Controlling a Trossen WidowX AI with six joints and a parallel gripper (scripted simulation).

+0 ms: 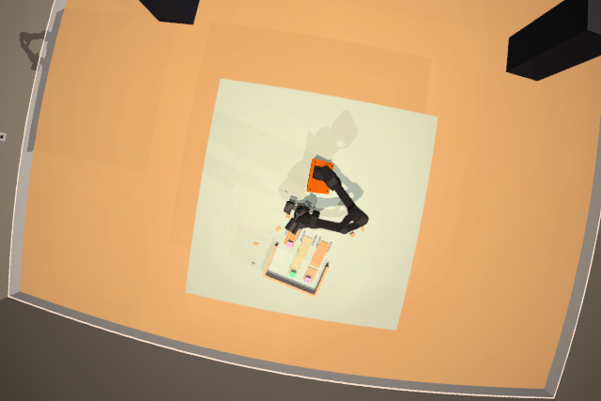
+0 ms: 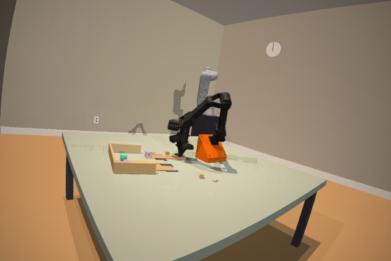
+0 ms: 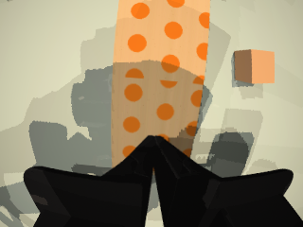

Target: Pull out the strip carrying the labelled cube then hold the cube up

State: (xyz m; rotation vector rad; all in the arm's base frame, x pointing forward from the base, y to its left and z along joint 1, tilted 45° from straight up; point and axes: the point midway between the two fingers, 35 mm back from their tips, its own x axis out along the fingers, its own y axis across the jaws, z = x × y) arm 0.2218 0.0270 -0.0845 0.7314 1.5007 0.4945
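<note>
My gripper (image 3: 153, 142) (image 2: 181, 154) (image 1: 292, 227) is low over the table, its fingers shut on the near end of an orange-dotted strip (image 3: 161, 38) (image 2: 164, 157). The strip runs straight away from the fingers, flat on the table. At its far end a purple labelled cube (image 2: 148, 153) (image 1: 289, 244) sits on it, just outside the open side of the wooden tray (image 2: 132, 167) (image 1: 291, 287). The cube does not show in the wrist view. A green cube (image 2: 123, 156) (image 1: 292, 272) and another pink cube (image 1: 307, 279) sit deeper inside the tray on other strips.
Dark guide rails (image 2: 167, 164) lie beside the strips. Small tan blocks lie loose on the table: one right of the strip (image 3: 254, 66), two toward the front (image 2: 201, 175) (image 2: 215, 180). The arm's orange base (image 2: 209, 150) (image 1: 317, 183) stands to the gripper's right.
</note>
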